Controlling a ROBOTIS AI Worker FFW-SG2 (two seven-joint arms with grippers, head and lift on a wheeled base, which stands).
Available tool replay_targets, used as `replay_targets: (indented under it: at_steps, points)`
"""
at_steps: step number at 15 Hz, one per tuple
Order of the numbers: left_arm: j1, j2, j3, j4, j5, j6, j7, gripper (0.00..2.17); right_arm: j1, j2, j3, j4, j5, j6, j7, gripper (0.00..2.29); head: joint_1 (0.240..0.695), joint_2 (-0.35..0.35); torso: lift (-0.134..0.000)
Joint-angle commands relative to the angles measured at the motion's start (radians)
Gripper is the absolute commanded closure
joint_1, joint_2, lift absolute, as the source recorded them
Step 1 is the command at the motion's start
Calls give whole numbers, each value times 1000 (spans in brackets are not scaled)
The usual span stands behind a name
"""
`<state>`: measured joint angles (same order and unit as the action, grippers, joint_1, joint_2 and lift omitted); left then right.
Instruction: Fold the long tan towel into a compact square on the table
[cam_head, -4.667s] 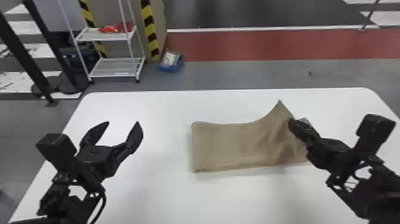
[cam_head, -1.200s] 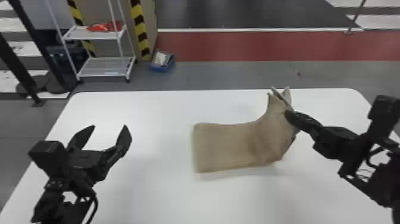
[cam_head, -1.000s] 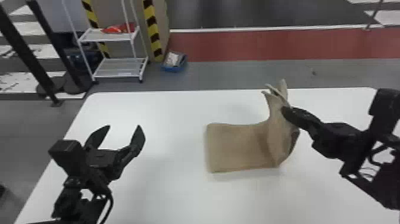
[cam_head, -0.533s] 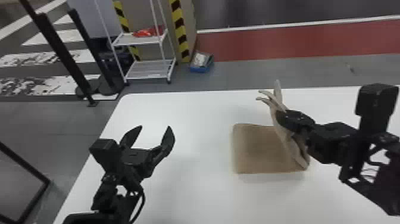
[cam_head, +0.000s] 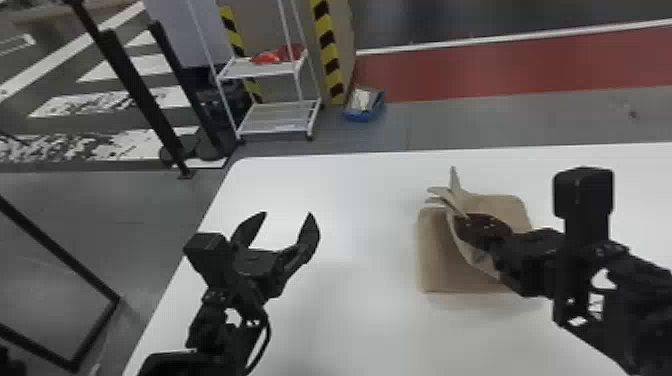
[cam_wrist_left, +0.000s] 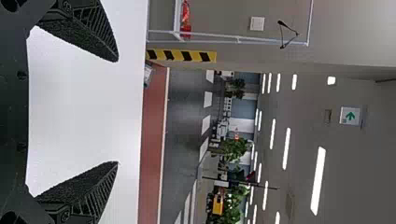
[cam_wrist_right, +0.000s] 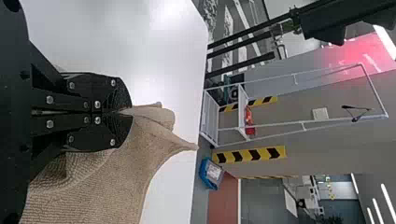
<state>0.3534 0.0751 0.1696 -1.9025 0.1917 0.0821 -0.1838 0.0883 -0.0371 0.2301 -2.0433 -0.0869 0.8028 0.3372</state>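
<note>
Tan towel (cam_head: 436, 260) right of centre on a white worktop (cam_head: 370, 320), one end pinched up in the right hand (cam_head: 460, 221). Left of centre, the left hand (cam_head: 287, 214) gapes empty. Letting go early could drop the layers crooked.

The towel (cam_head: 440, 255) is plain tan, the table (cam_head: 360, 310) white, the bin (cam_head: 364, 116) blue.

And here's your white table (cam_head: 350, 310), its far edge running straight across in front of you, its left edge slanting down towards you from a rounded far-left corner! On it you have the tan towel (cam_head: 437, 255), well in from that left edge, near the far edge, lower layer flat, upper part raised and pointed.
</note>
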Motion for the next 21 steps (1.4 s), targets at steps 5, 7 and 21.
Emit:
replay_targets:
  at_steps: [5,7,21]
  points:
    - [3,0,1,0,2,0,-3,97,5,0,14,22,-16,-36,2,157,695,312,-125]
    - [4,2,-1,-1,2,0,-5,97,-5,0,5,31,-16,-73,-12,221,695,312,-125]
    - [-4,17,-4,-3,9,0,-8,100,-128,5,158,230,99,37,20,1831,695,343,-125]
